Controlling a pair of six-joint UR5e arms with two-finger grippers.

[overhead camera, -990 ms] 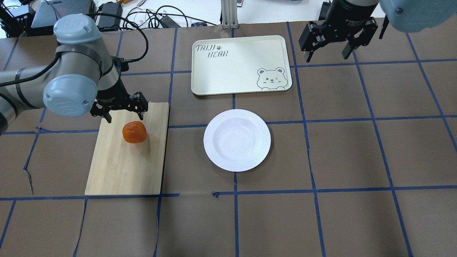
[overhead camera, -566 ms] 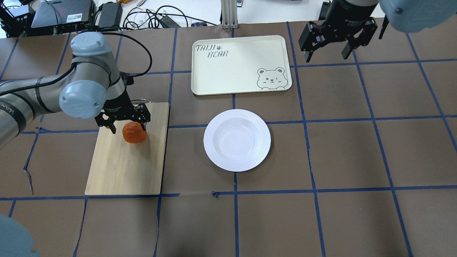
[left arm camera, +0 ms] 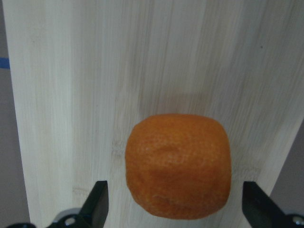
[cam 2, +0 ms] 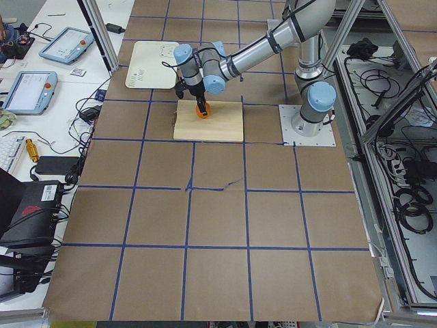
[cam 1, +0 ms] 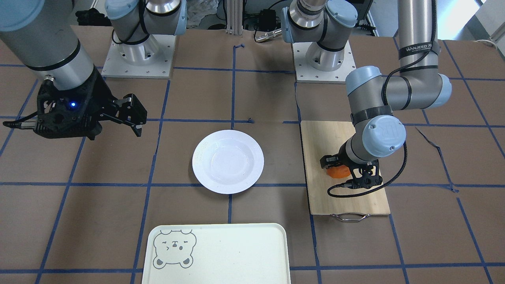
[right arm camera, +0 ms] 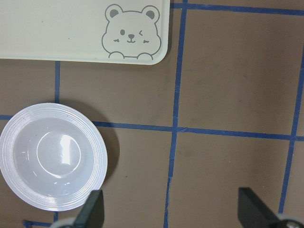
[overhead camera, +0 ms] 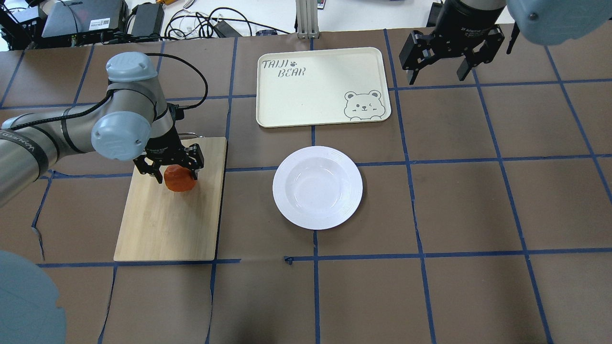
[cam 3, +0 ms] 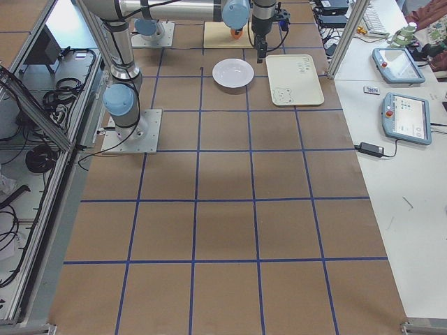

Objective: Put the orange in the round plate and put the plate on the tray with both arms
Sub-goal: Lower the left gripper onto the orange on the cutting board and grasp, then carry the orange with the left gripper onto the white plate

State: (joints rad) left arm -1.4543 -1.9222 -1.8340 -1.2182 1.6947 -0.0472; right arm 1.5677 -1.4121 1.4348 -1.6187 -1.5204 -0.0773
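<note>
The orange [overhead camera: 180,182] sits on a bamboo cutting board [overhead camera: 167,229]. My left gripper [overhead camera: 174,171] is lowered over it and open. In the left wrist view the orange [left arm camera: 178,164] lies between the two fingertips [left arm camera: 98,208] with a gap on each side. The front view shows the same gripper [cam 1: 348,174] around the orange [cam 1: 337,172]. The white round plate [overhead camera: 288,192] [cam 1: 205,161] [right arm camera: 19,142] lies empty at mid-table. The bear tray [overhead camera: 315,95] [cam 1: 229,252] [right arm camera: 71,28] lies beyond it, also empty. My right gripper [overhead camera: 439,69] [cam 1: 120,118] [right arm camera: 174,216] hangs open high by the tray's right end.
The cutting board [cam 1: 347,201] has a metal handle [cam 1: 346,216] on its far end. Blue tape lines cross the brown table. Cables and devices lie past the table's far edge [overhead camera: 191,21].
My left gripper has come forward and down from the board's far edge and now straddles the orange. The orange, plate, tray and right gripper have stayed put.
</note>
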